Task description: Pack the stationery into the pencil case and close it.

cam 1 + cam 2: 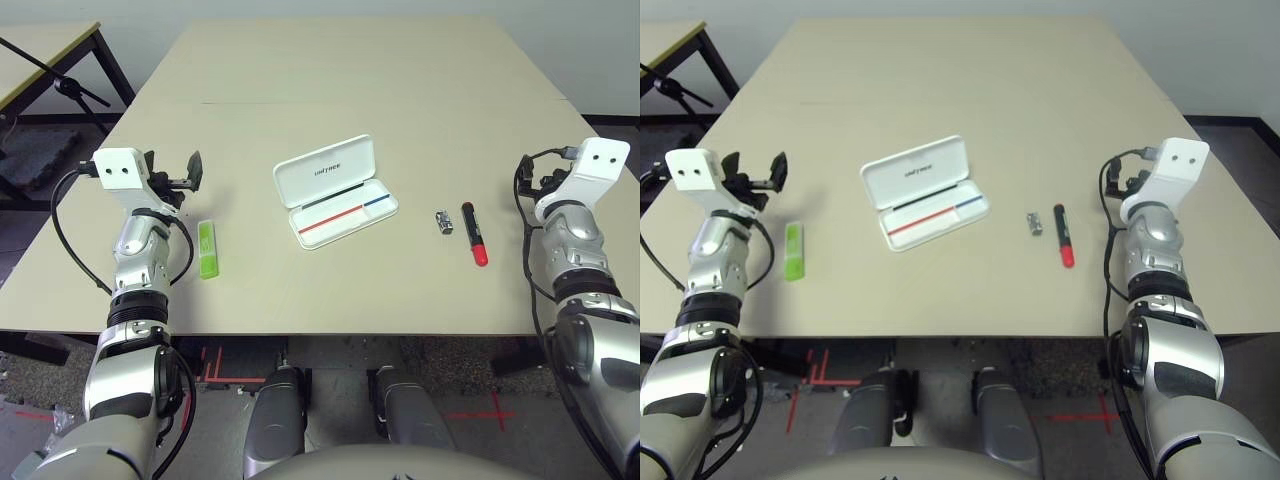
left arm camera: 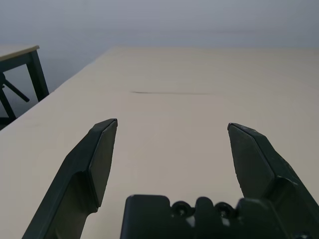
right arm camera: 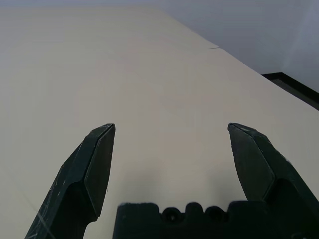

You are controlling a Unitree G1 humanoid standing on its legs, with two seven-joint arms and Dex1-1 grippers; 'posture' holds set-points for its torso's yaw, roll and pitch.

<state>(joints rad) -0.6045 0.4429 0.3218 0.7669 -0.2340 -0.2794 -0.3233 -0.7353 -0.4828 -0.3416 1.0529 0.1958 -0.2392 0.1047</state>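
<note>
Beige tabletop (image 1: pixel 270 110) is seen in the left eye view, with the case (image 1: pixel 336 192) lying opened on it, its lid (image 1: pixel 325 170) raised at the far side. To the case's left the green stick (image 1: pixel 207 249) is laid; to its right are set the metal piece (image 1: pixel 444 222) and, just beyond, the marker (image 1: pixel 474 234). In the left wrist view, the left gripper (image 2: pixel 173 122) is spread wide, nothing held. In the right wrist view, the right gripper (image 3: pixel 171 124) is likewise parted and unloaded.
</note>
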